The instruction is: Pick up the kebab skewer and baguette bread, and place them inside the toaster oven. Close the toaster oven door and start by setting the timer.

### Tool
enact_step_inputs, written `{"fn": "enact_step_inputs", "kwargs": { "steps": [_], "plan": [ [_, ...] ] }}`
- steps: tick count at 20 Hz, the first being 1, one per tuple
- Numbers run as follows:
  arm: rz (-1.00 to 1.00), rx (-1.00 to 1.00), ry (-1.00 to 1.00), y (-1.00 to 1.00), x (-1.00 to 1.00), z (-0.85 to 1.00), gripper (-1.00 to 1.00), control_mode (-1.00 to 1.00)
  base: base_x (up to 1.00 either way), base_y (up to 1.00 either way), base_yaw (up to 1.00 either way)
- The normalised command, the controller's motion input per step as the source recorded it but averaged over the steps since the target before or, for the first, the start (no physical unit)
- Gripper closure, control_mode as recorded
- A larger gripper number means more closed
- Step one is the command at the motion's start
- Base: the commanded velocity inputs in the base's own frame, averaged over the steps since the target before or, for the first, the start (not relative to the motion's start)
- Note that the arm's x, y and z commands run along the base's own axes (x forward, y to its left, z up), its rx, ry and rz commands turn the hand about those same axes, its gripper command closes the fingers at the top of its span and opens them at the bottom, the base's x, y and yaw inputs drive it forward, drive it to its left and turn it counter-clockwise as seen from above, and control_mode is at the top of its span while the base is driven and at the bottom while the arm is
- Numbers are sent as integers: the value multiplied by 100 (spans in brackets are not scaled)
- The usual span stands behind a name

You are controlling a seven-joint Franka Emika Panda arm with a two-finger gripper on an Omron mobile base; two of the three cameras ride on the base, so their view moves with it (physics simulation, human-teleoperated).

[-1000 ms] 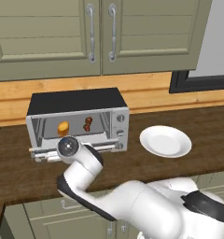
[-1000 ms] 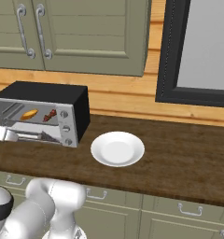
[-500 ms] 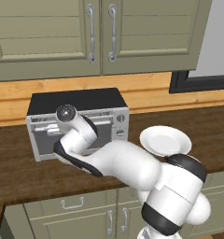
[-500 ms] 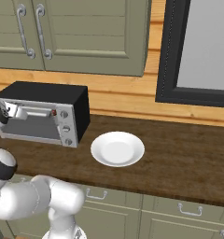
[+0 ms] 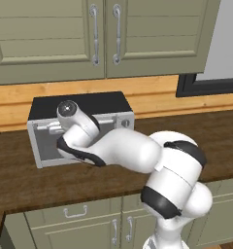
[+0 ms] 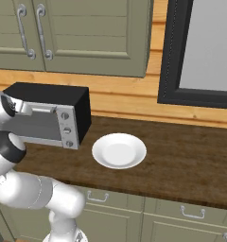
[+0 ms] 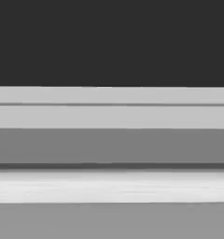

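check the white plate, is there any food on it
No, the white plate on the counter is bare.

You have the toaster oven [image 6: 51,118] on the table [image 6: 181,160], back against the wall, under the upper cabinets [image 5: 104,34]. To its right on the table lies the plate [image 6: 119,150], near it but apart. The window frame [image 6: 191,52] stands behind, right of the cabinets. The arm [image 5: 118,151] reaches across the toaster oven door [image 5: 45,146]
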Motion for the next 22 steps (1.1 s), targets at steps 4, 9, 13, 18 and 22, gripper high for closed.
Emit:
{"fn": "enact_step_inputs", "kwargs": {
  "steps": [4, 9, 13, 18, 22],
  "plan": [
    [0, 0, 0, -7, 39, -5, -100, -100, 0, 0, 0],
    [0, 0, 0, -13, 7, 1, -100, -100, 0, 0, 0],
    [0, 0, 0, -20, -27, 23, -100, -100, 0, 0, 0],
    [0, 0, 1, -26, -65, 8, -100, -100, 0, 0, 0],
    [0, 0, 0, -28, -77, 0, -100, -100, 0, 0, 0]
  ]
}}
